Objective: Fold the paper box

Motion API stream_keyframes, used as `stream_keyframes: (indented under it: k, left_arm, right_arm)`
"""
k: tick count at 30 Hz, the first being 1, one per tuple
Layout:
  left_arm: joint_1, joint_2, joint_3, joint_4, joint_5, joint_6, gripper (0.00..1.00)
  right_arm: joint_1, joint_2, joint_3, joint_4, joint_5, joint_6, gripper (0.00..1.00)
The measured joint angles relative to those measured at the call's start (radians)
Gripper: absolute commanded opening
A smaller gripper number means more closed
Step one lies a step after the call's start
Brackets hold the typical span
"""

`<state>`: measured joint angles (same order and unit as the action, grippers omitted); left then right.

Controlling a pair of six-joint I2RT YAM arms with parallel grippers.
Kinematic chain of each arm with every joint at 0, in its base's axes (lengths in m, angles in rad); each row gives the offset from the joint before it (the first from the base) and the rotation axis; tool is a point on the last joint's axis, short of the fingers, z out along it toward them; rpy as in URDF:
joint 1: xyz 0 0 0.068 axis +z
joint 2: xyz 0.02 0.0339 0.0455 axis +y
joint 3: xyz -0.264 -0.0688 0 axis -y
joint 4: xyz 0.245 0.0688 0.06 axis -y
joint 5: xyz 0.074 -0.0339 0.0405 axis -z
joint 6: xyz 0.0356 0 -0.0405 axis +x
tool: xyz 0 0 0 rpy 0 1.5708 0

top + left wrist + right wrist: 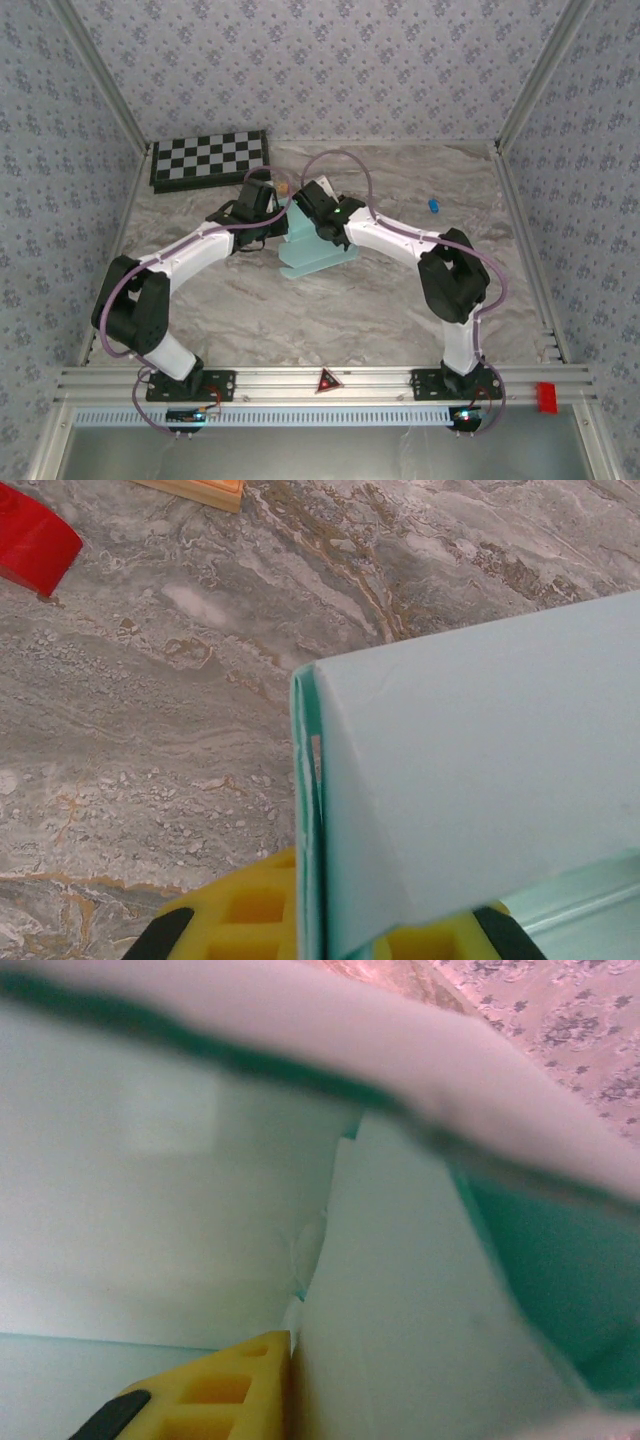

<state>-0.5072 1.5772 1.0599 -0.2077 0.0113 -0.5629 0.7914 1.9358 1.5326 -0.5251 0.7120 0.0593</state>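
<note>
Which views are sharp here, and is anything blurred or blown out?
Top external: even soft light, sharp, no glare. Left wrist: the marbled table and the fold of the paper box are crisp. Right wrist: the box sits too close, so its nearest parts blur badly.

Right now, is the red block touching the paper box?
No: in the left wrist view the red block lies apart from the paper box, with bare marble table between them.
</note>
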Motion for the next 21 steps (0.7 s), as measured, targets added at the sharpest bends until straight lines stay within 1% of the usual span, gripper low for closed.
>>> stream_keyframes:
  k: [5,10,15,21]
  left_arm:
    - [0.0,0.012,0.009,0.0,0.003,-0.003,0.0]
    - [-0.006,0.015,0.01,0.002,0.004,-0.007,0.0]
    - [-0.006,0.016,0.011,0.002,0.004,-0.014,0.0]
    - [-0.006,0.016,0.011,0.002,0.004,-0.024,0.0]
  right_arm:
    - [0.013,0.019,0.022,-0.029,0.054,0.032,0.24]
    - [0.016,0.032,0.039,-0.056,0.085,0.066,0.21]
    - [0.018,0.046,0.06,-0.071,0.101,0.1,0.17]
    - [0.019,0.05,0.068,-0.075,0.109,0.127,0.15]
